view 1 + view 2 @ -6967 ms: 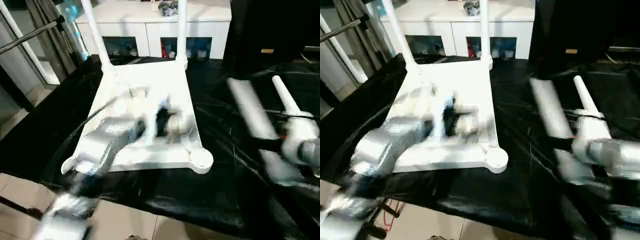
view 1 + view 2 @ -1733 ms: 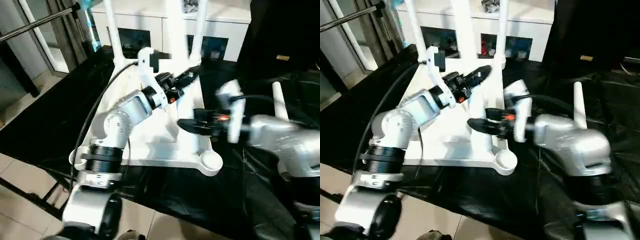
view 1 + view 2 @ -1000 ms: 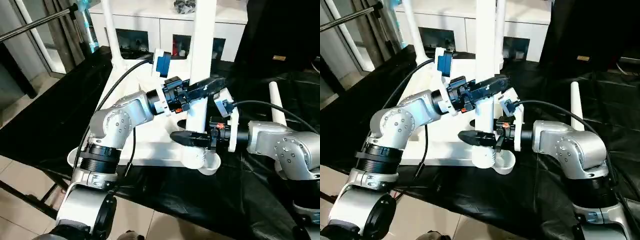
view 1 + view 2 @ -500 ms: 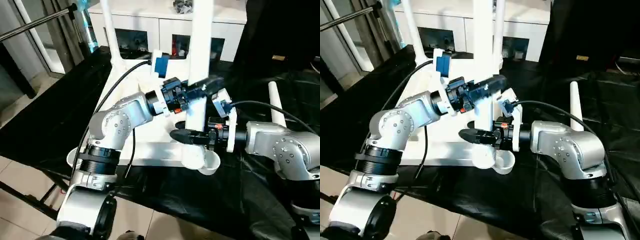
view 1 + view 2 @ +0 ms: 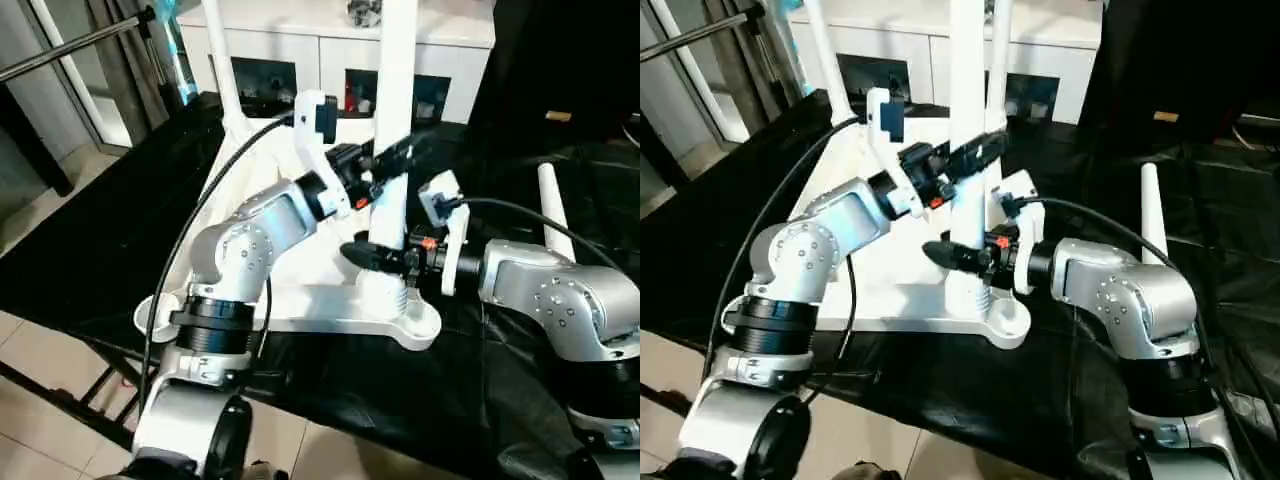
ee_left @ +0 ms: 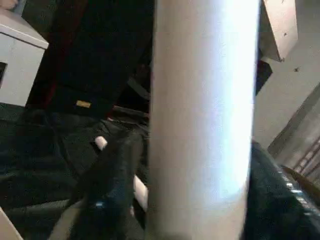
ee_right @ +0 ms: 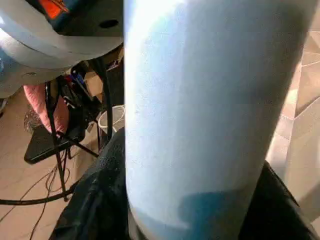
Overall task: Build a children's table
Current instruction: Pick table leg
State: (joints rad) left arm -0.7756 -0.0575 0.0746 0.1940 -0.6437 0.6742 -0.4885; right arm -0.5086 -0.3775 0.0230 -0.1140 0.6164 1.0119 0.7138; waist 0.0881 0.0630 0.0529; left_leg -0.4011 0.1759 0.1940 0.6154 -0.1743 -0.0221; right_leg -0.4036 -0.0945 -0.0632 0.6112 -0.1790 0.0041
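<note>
Between both hands [image 5: 385,210] (clamped): 1 upright leg [image 5: 392,120].

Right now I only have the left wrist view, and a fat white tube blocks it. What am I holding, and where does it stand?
Observer: The left gripper holds an upright table leg just off the tabletop's near right corner socket.
Operator: Where is the right gripper?
Observer: The right gripper clamps the same leg lower down.
Operator: Any legs left over?
Observer: One loose leg lies on the black cover to the right.
</note>
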